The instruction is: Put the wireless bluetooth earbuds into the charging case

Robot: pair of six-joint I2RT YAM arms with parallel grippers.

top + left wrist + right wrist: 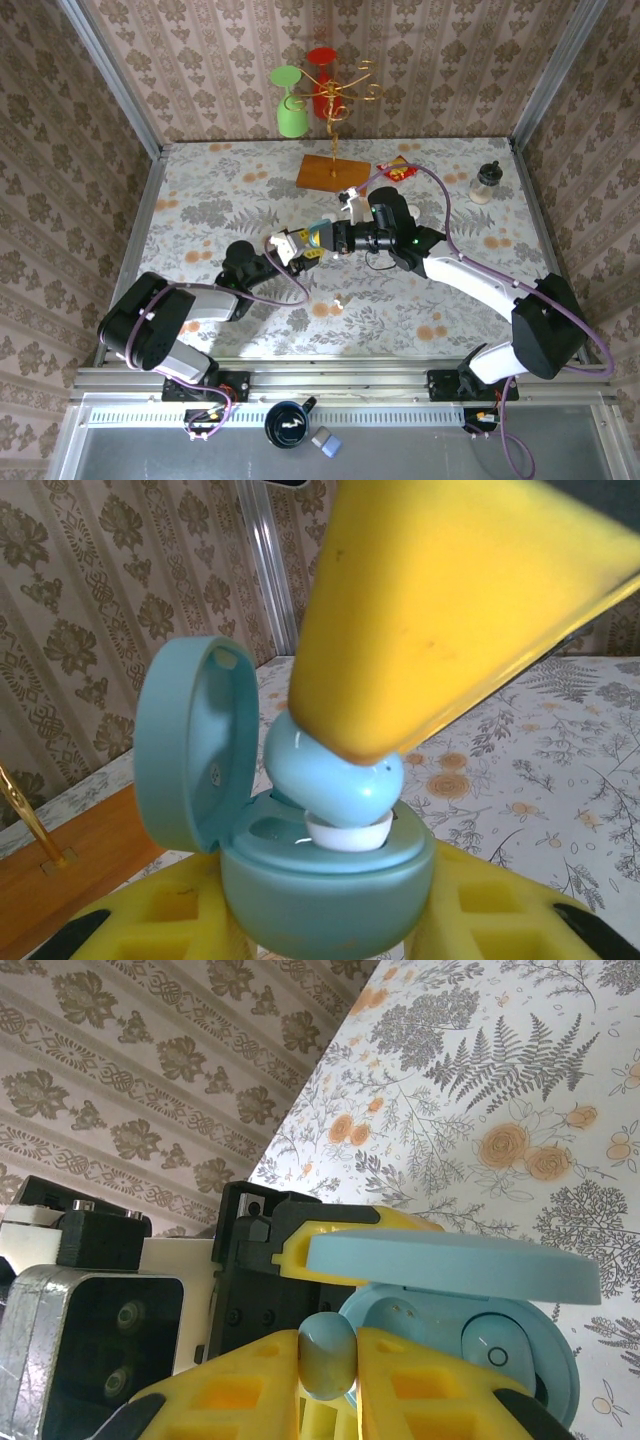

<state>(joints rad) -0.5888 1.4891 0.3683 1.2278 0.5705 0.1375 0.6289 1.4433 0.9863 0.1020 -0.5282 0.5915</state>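
The left gripper (330, 935) is holding the open pale-blue case (330, 885) over the flowered surface (200, 200). Its yellow jaws are clamping the case's lower half from both sides, and the lid (190, 745) is standing swung up to the left in the left wrist view. The right gripper (328, 1385) is meeting it near the middle of the surface, its jaws pinching a pale-blue earbud (335, 775) between them. That earbud is sitting with its white tip (348, 832) down in the mouth of the case, tilting and not fully sunk in, while both yellow jaws of the right gripper are holding it from its sides. A small white piece (340, 302) is lying on the surface just nearer the arm bases than the two grippers, too small to identify. At the far edge a stand (335, 100) on a wooden base (330, 172) is carrying a green cup (290, 110) and a red cup (322, 65). A small jar (487, 182) is sitting off to the right.
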